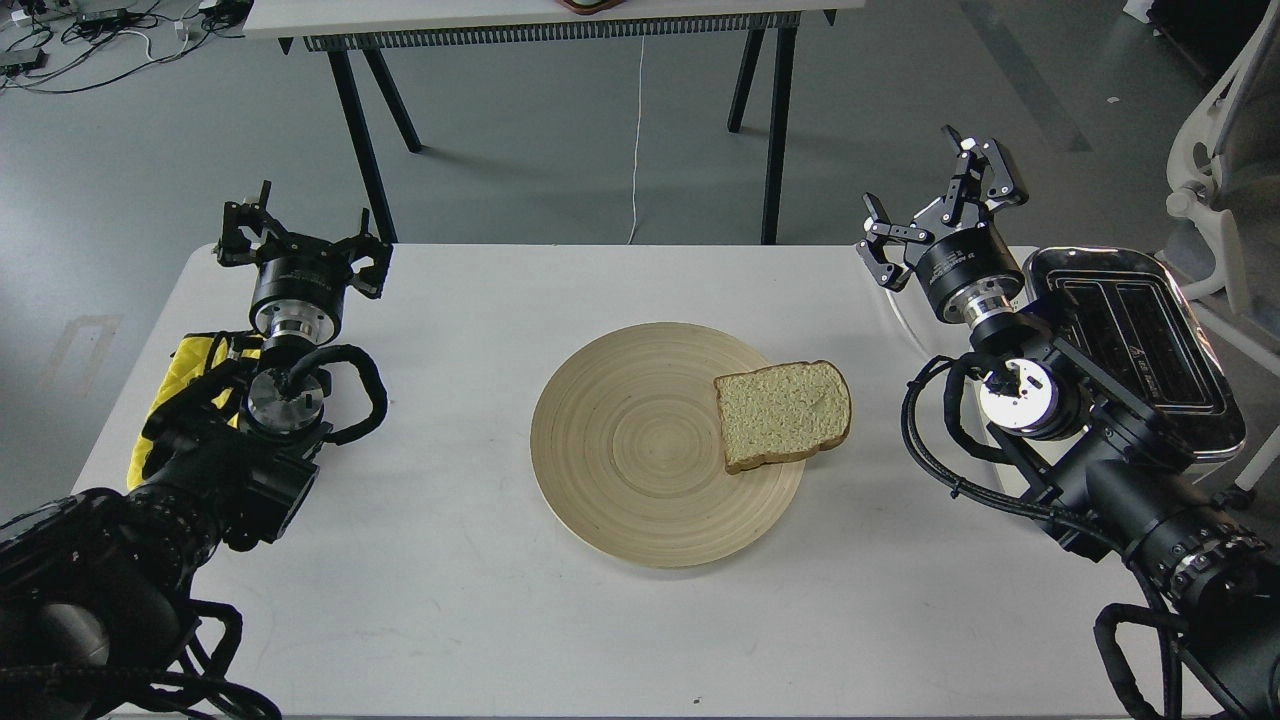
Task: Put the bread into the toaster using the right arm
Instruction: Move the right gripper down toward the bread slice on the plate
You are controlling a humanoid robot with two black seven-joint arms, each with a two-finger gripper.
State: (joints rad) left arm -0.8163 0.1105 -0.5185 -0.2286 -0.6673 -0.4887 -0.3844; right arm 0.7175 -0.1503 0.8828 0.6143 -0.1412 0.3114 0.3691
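Down in the lower right corner the right arm (1120,470) reaches up to its gripper (940,205), fingers spread wide and holding nothing, while the bread (783,414) lies lower left of it on the plate's (620,450) right edge, and the toaster (1140,345) sits right beside it.

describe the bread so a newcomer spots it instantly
Start at the white table, then find the round pale wooden plate at its centre. On the plate's right rim, overhanging the edge, lies the squarish pale speckled bread slice with a thin brown crust. It is the only food there, far smaller than the plate and flat, unlike the chrome-topped cream toaster further right.
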